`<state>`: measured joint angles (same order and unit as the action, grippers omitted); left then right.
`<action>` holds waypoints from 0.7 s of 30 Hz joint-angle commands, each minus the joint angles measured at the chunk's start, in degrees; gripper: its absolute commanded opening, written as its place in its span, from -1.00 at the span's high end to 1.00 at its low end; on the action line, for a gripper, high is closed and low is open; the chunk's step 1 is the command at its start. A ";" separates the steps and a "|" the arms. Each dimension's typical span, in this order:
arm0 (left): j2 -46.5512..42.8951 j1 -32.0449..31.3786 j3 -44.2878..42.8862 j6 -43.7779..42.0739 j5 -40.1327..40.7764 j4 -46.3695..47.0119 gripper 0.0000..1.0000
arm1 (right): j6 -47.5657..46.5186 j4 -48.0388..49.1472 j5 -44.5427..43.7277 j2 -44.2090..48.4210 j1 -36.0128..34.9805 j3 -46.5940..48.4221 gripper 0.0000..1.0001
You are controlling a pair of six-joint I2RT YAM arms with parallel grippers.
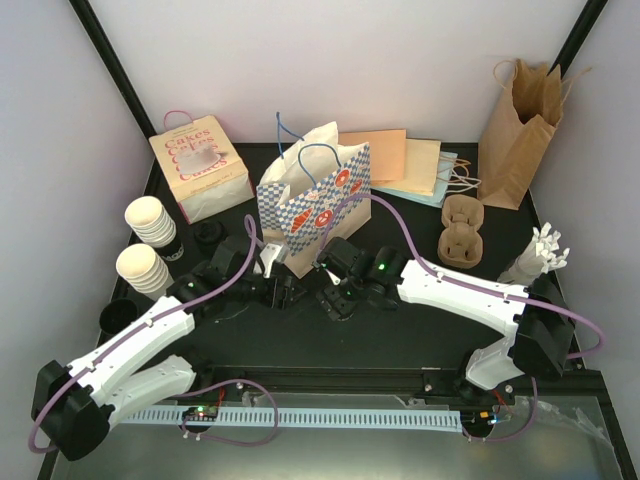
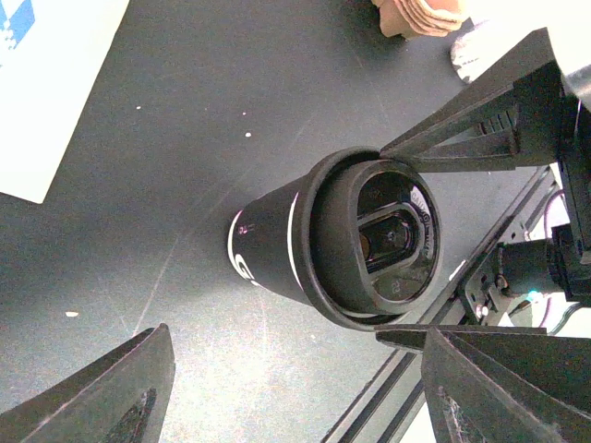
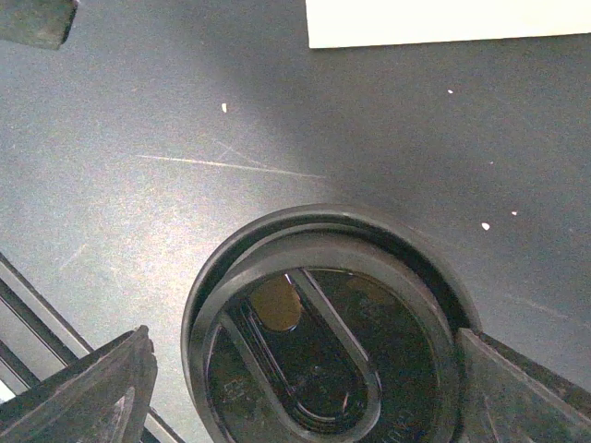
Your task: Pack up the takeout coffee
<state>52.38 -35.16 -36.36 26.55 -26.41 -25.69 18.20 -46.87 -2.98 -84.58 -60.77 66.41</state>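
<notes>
Filling the scene, a black desk (image 1: 400, 335) is pictured with a blue-and-white checkered bag (image 1: 315, 205) set upright on it. Just in front of the bag, the left gripper (image 2: 297, 369) and the right gripper (image 3: 305, 369) are shown facing each other from either side. To the left of the bag, two stacks of cream ribbed cups (image 1: 143, 268) are seen, well apart from both grippers. Directly in front of the bag, a black cup (image 2: 272, 254) with a white band is stood on the desk between the two grippers. The left gripper's fingers (image 2: 111, 397) are spread wide and held off the cup. A round black lid (image 2: 374, 240) is laid on the cup's mouth, slightly off-centre, with a crescent of rim left showing on one side. The lid's edge is free between the right gripper's open fingers (image 2: 471, 129).
</notes>
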 commanded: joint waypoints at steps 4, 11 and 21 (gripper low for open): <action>0.24 -1.11 -2.31 -0.90 0.60 -0.57 -0.52 | 1.22 0.82 -1.14 0.99 -0.33 -0.93 -0.81; 0.68 -2.47 -2.88 -1.04 1.34 -0.76 -0.56 | 1.66 0.48 -3.17 1.59 -0.22 -0.43 -1.00; -0.27 -3.75 -3.76 -1.07 6.32 -2.53 -0.97 | 1.67 0.07 -4.61 3.05 -0.16 0.42 -1.00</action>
<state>52.99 -38.52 -37.43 25.82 -23.44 -26.96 19.46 -46.74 -5.78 -83.35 -60.77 65.87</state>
